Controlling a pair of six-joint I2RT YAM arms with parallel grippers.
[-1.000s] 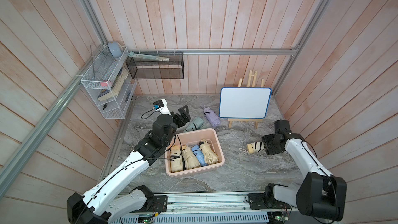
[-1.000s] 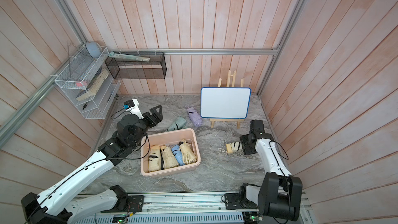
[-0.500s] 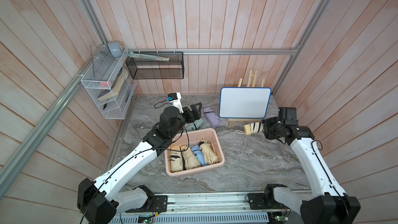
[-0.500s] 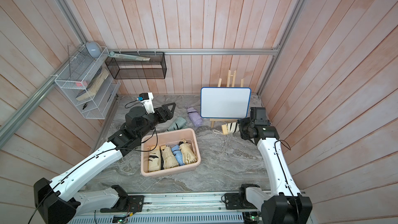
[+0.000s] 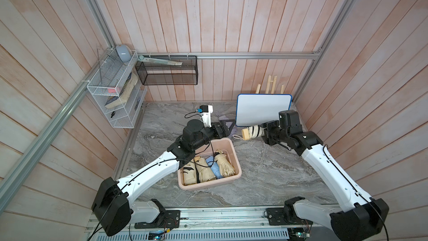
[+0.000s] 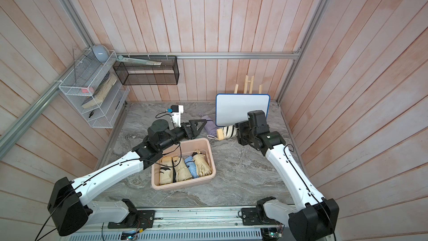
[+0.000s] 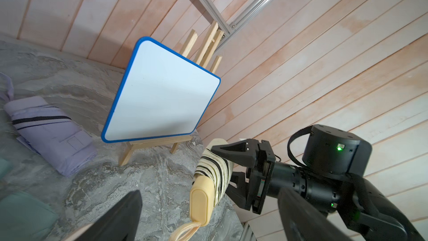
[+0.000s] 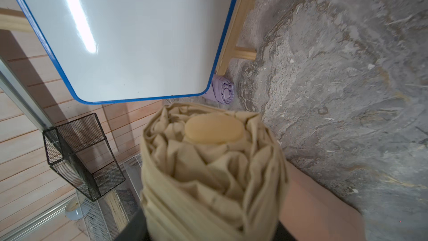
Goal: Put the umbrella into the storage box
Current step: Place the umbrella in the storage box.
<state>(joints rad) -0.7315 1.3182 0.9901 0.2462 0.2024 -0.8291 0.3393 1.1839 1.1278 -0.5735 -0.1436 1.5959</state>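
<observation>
Progress check, all places given against the storage box (image 5: 208,185).

- Box contents: four folded umbrellas lie side by side inside, three beige (image 5: 205,170) and one blue (image 5: 214,169). They fill the near part of the floor; the far part is bare.
- Item in hand: the right gripper (image 5: 262,131) is clamped across the body of a cream-and-black striped umbrella (image 5: 253,132). The umbrella lies roughly level, its tan handle end and wrist cord pointing toward the box. It hangs clear of the table, beyond the box's far right corner and not yet over the rim. The right wrist view confirms the grip: the bundle (image 8: 208,170) fills the frame end-on.
- Left gripper (image 5: 228,128): jaws spread wide and empty, just past the far rim of the box, facing the striped umbrella's handle.
- Not yet stored: a lilac umbrella (image 6: 208,126) on the table beyond the far rim, near the whiteboard (image 5: 264,110). A teal bundle (image 7: 23,214) shows at the edge of the left wrist view, probably another umbrella.

Judgement: past halfway. Four are stored, one is in transit and at least one more remains. The striped umbrella needs carrying over the rim or handing to the left gripper.
</observation>
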